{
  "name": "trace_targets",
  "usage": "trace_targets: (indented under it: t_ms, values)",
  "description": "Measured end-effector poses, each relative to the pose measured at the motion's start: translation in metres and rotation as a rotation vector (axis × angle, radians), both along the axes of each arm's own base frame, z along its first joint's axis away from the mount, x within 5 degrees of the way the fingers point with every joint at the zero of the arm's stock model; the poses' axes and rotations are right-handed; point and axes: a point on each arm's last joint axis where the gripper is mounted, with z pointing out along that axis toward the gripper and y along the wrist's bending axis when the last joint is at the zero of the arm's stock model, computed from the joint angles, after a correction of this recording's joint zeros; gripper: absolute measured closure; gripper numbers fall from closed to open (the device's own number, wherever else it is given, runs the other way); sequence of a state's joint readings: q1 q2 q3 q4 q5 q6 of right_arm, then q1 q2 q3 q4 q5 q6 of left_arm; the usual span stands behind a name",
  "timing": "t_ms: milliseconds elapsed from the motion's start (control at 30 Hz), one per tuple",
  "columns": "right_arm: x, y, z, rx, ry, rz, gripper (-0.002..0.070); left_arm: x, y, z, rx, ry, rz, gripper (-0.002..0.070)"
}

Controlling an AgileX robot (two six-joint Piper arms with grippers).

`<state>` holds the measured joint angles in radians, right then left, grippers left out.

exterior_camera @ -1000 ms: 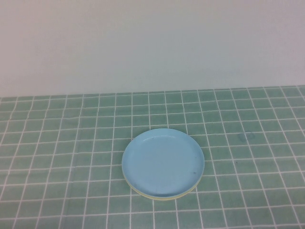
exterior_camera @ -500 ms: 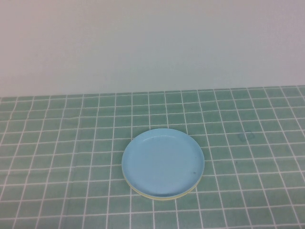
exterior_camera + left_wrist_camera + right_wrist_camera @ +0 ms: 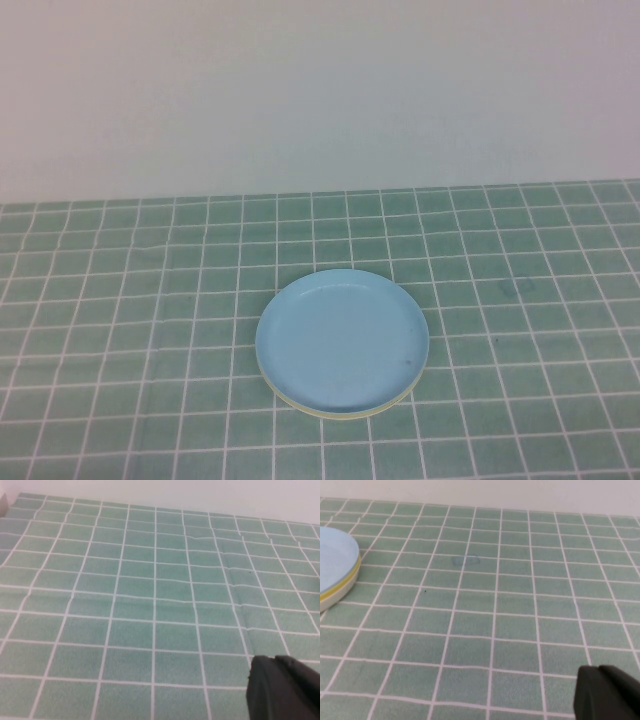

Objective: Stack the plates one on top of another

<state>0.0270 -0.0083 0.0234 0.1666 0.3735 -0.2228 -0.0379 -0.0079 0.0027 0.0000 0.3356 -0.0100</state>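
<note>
Green tiled matting [image 3: 120, 330] under a pale wall carries one pile: the round light blue plastic plate [image 3: 342, 340] tops the yellow plate [image 3: 345, 586] and white plate [image 3: 335, 597]. Nothing has shifted over the last second, so stacking looks finished. Left gripper [image 3: 282, 687] and right gripper [image 3: 607, 692] sit closed and empty, well apart from the pile; nothing obstructs.

Stacked plates [image 3: 342, 342], light blue topmost
</note>
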Motion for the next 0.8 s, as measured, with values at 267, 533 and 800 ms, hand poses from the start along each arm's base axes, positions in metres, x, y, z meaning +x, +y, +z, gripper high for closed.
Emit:
trace_targets:
  t_ms: [267, 533, 800]
  values:
    - [0.0000, 0.0000, 0.0000, 0.000, 0.000, 0.000, 0.0678, 0.0000, 0.0000, 0.0000, 0.000, 0.000, 0.000, 0.0676]
    - [0.0000, 0.0000, 0.0000, 0.000, 0.000, 0.000, 0.0678, 0.0000, 0.0000, 0.0000, 0.000, 0.000, 0.000, 0.0676]
    - [0.0001, -0.0013, 0.0000, -0.035, -0.003, -0.003, 0.0678, 0.0000, 0.0000, 0.0000, 0.000, 0.000, 0.000, 0.0676]
